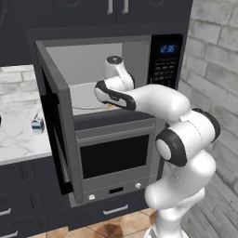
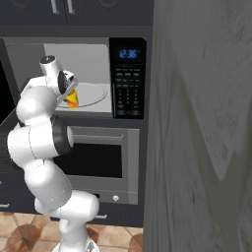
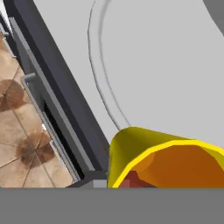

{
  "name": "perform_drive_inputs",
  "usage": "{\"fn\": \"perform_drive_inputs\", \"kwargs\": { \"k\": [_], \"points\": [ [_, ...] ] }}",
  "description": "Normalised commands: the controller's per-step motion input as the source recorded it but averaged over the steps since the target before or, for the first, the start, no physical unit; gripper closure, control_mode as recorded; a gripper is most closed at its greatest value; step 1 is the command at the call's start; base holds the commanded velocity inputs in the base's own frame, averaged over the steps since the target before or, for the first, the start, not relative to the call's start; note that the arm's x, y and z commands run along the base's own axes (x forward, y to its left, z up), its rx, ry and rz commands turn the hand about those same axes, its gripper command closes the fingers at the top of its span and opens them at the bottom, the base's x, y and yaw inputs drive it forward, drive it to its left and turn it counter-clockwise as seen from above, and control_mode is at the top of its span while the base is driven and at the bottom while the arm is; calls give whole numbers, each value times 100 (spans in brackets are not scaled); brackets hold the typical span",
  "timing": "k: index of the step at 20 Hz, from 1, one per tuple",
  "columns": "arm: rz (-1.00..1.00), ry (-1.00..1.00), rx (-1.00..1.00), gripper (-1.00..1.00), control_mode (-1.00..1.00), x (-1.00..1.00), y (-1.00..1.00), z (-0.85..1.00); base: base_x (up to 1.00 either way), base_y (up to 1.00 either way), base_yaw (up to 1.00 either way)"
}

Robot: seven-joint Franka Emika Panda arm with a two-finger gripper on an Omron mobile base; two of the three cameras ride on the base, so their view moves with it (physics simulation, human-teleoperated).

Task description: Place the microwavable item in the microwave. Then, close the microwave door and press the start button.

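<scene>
Dark cabinets frame the microwave [image 1: 104, 76], whose microwave door [image 1: 56, 123] hangs wide open. Nearest its front lip, the arm reaches into the cavity; the gripper's fingers clasp the yellow cup. Just inside the lip, the yellow cup [image 3: 168, 159] sits over the grey turntable [image 2: 91, 93], its lower part cut off. Right of the cavity is the keypad panel [image 2: 127, 78]; below it, the oven [image 1: 115, 158].

A glossy white arm [image 1: 186, 135] built of rounded, bulbous segments was seen. Black rings were set at its joints, and a dark band was wrapped around the wrist section.
</scene>
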Motion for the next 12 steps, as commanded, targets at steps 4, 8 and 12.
{"fn": "perform_drive_inputs", "kwargs": {
  "k": [4,8,12],
  "points": [
    [0,0,0,100,-100,46,7,-1,0,0,0],
    [0,0,0,100,-100,40,6,-2,0,0,0],
    [0,0,0,100,-100,36,6,-3,0,0,0]
  ]
}}
